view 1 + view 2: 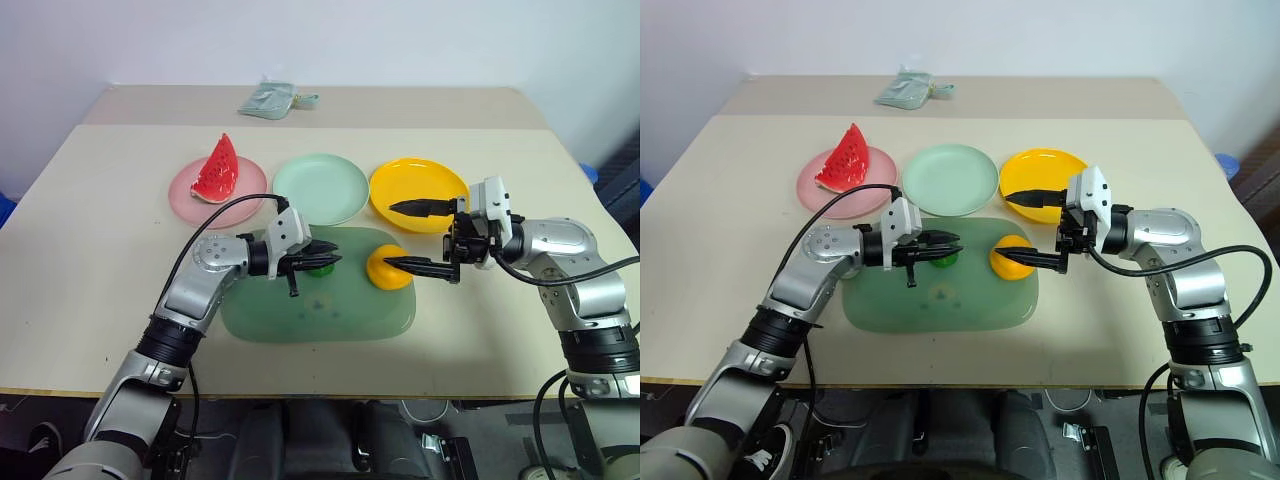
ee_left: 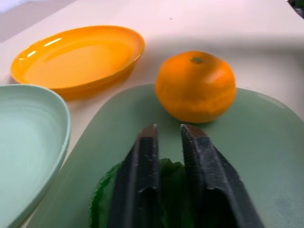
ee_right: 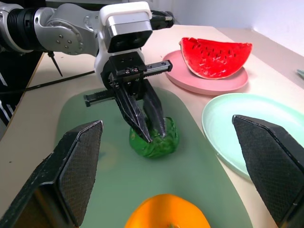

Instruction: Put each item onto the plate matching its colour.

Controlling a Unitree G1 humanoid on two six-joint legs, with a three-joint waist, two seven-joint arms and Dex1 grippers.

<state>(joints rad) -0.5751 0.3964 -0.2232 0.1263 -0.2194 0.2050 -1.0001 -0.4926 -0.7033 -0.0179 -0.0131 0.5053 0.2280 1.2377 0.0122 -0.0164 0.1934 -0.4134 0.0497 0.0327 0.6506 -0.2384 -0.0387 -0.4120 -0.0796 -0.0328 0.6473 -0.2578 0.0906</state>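
Left gripper (image 3: 154,130) nearly shut over bumpy dark-green plastic lump (image 3: 154,141) on pale-green cutting board (image 1: 260,318) — likely light, rigid, slippery on bumps; a grip across its middle would suit. Right gripper (image 1: 420,238) gapes wide, empty — round orange (image 1: 385,270) just beside its lower finger.

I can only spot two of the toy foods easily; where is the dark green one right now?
The bumpy dark-green lump sits on the green cutting board, left of the orange, right under the left claw.

Silver-grey jointed arms (image 1: 205,275), white wrist housings, black cables, black two-fingered grippers (image 1: 318,262).
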